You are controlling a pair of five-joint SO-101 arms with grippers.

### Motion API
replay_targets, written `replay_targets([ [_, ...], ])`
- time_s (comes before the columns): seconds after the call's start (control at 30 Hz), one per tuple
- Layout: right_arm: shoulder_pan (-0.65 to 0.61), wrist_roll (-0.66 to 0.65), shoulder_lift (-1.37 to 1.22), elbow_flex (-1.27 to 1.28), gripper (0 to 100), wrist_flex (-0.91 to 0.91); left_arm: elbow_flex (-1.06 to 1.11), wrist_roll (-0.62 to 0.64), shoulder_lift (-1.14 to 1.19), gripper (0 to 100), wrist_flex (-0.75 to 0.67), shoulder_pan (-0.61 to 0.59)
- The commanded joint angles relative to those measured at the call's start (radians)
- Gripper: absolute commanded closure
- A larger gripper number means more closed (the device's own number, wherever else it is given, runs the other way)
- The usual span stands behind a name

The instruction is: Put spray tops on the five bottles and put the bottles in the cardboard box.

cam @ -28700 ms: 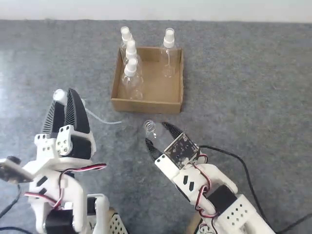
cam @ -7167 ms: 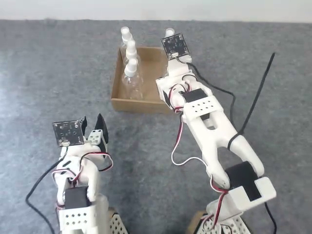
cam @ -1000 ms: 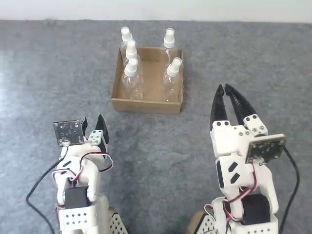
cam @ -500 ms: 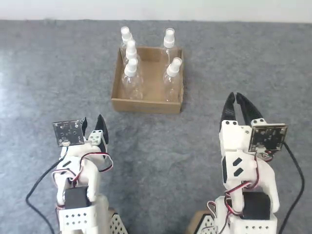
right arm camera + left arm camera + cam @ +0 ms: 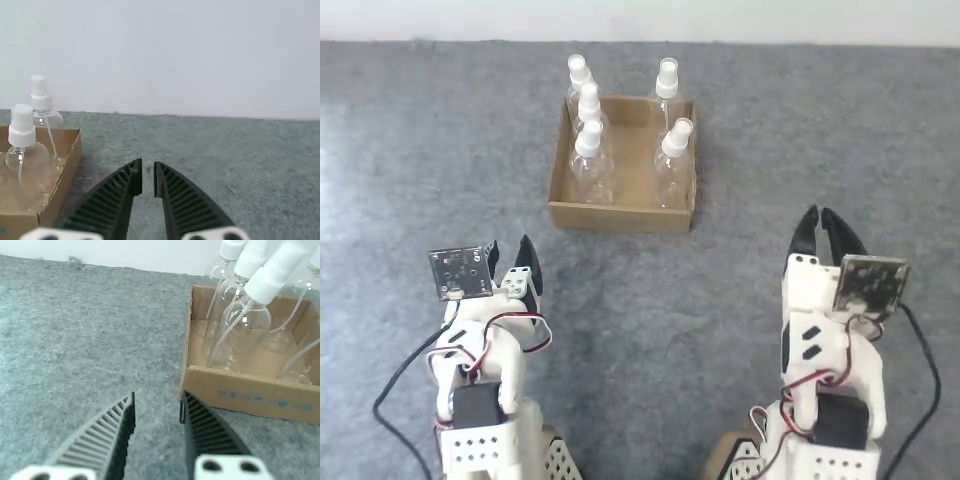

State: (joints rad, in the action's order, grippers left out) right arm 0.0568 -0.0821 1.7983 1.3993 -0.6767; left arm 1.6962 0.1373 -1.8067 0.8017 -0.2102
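The cardboard box [image 5: 620, 214] stands at the far middle of the grey table, holding several clear bottles with white spray tops, such as one at its left side [image 5: 588, 152] and one at its right side [image 5: 674, 148]. My left gripper [image 5: 510, 254] rests near the front left, open and empty, well short of the box. The left wrist view shows its gripper [image 5: 157, 398] facing the box [image 5: 240, 390] and bottles [image 5: 245, 320]. My right gripper [image 5: 820, 220] sits at the front right, its jaws drawn almost together on nothing. The right wrist view shows its gripper [image 5: 147, 167] beside the box [image 5: 65, 165], where two bottles [image 5: 20, 145] stand.
Grey carpet-like table cover [image 5: 800, 120] lies bare around the box on all sides. A white wall [image 5: 175, 50] rises behind the table's far edge. Cables trail from both arm bases at the front.
The right arm has risen and swung to the right and its jaws have narrowed from part open to almost together. The left arm has lowered, and the box now holds five bottles instead of four.
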Motion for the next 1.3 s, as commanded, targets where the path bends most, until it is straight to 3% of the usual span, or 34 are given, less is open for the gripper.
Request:
replay_targets([
  [0.0, -0.002, -0.038, 0.01, 0.009, 99.2, 0.004, -0.012, -0.006, -0.014, 86, 0.006, 0.003],
  [0.97, -0.004, -0.046, 0.013, 0.284, 99.0, -0.005, -0.012, -0.006, -0.014, 86, 0.008, 0.005],
  [1.27, -0.143, -0.046, 0.016, 0.284, 99.1, -0.229, -0.012, -0.006, -0.014, 86, 0.008, 0.005],
])
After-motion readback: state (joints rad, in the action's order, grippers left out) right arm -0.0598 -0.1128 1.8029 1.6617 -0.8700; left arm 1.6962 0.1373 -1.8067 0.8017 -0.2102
